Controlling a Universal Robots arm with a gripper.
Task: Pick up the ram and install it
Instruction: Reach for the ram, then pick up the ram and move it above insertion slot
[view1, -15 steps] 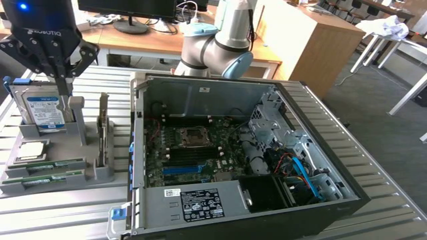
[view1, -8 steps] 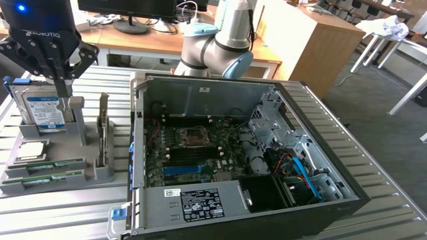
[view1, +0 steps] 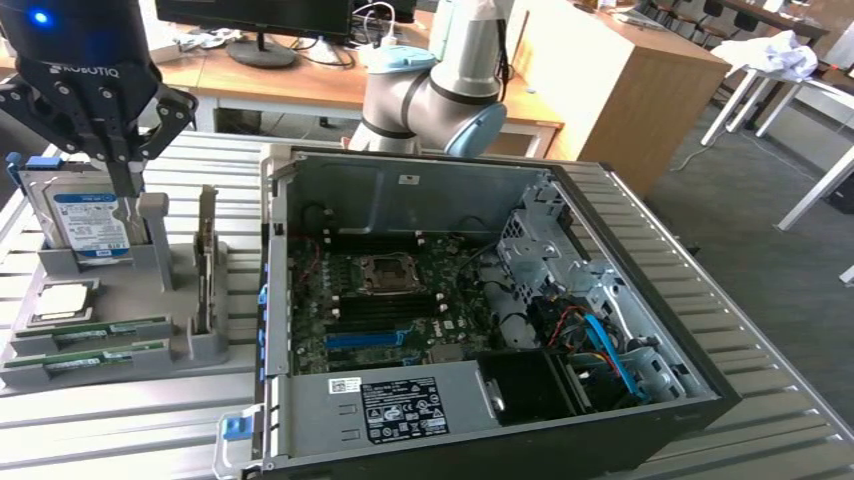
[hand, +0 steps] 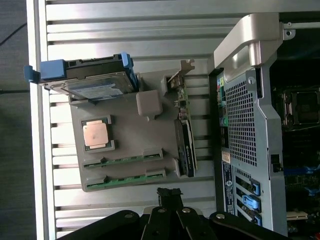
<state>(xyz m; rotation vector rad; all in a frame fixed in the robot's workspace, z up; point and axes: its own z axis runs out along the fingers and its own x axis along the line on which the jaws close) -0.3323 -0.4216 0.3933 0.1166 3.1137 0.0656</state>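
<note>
While the ram (view1: 96, 334) stands untouched on edge in the slots of the grey holder (view1: 200, 345), at its end nearest the exterior camera on the tabletop (view1: 120, 420), the job looks to be at the approach to the pickup, with nothing lifted. The gripper (view1: 128, 205) hangs empty, fingers (hand: 164, 193) pressed together, over the holder's far end by the hard drive (view1: 91, 215), apart from the ram with the processor (view1: 64, 300) between them. To my eye, taking the ram calls for the fingers to part, come over the slots and straddle its thin faces squarely.
</note>
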